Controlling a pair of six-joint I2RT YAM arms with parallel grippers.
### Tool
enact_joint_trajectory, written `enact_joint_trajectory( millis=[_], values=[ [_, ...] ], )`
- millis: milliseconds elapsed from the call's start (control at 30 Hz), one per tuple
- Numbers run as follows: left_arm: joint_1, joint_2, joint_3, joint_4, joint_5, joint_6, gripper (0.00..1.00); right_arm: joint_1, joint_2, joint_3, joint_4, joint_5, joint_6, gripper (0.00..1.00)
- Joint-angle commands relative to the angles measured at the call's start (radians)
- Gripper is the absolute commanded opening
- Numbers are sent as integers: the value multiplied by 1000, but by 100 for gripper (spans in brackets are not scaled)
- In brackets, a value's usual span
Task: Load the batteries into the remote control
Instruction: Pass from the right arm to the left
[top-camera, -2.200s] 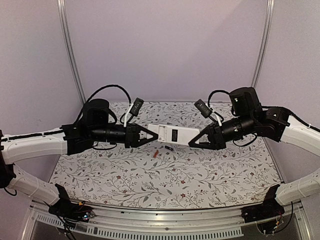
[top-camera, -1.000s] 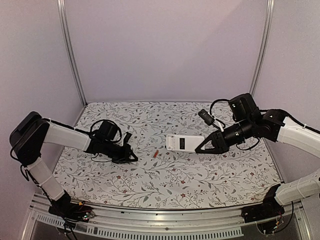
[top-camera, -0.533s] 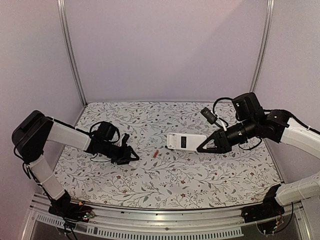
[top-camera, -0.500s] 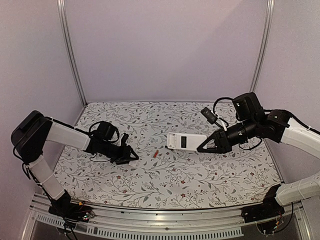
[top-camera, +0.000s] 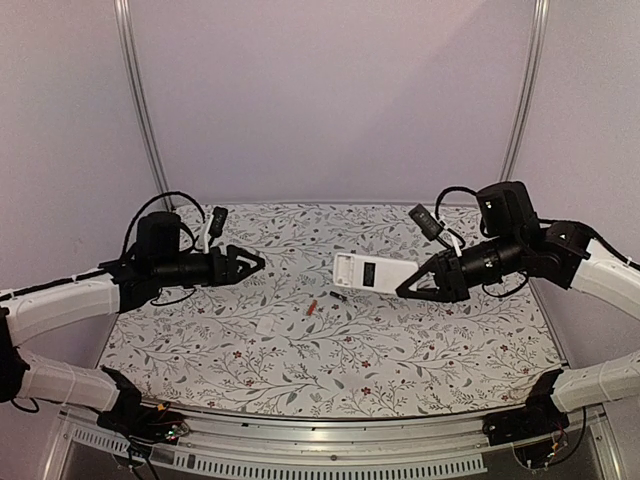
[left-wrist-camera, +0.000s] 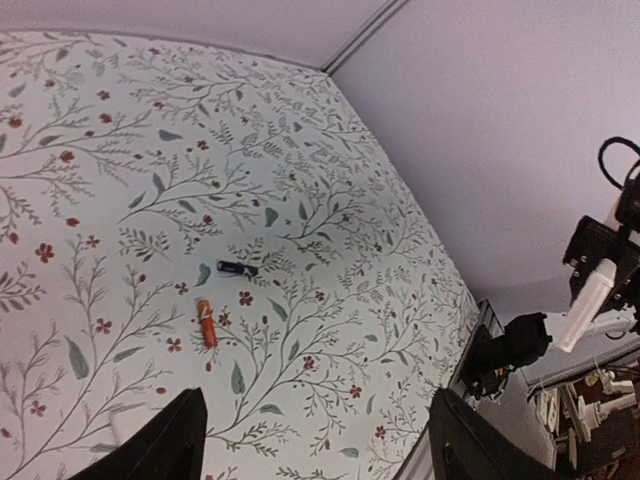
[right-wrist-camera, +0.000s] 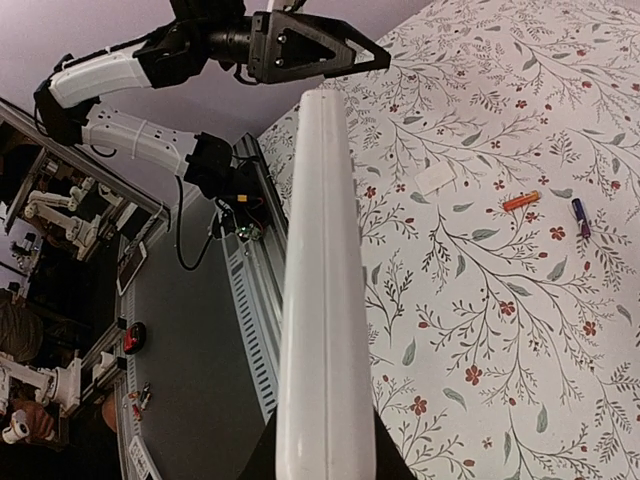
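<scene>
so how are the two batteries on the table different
Colour: the reddish-orange battery is bright, the dark battery bluish-black. Pose: they are not parallel, and the orange one lies at a clear angle to the dark one. Place: the dark one is on the remote control side, the orange one nearer the small white piece. Both are slim cylinders lying flat on the table, apart.
</scene>
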Motion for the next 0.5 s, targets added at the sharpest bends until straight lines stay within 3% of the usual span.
enact_joint_trajectory(
  millis=[0,233,467],
  values=[
    [-94,-50,5,195,195,35,76,-1,-22,-19,95,-64,11,0],
    [-278,23,135,259,310,61,70,48,7,-3,137,-111,10,0],
    [-358,101,207,275,350,69,59,74,21,16,136,-114,-15,0]
  ],
)
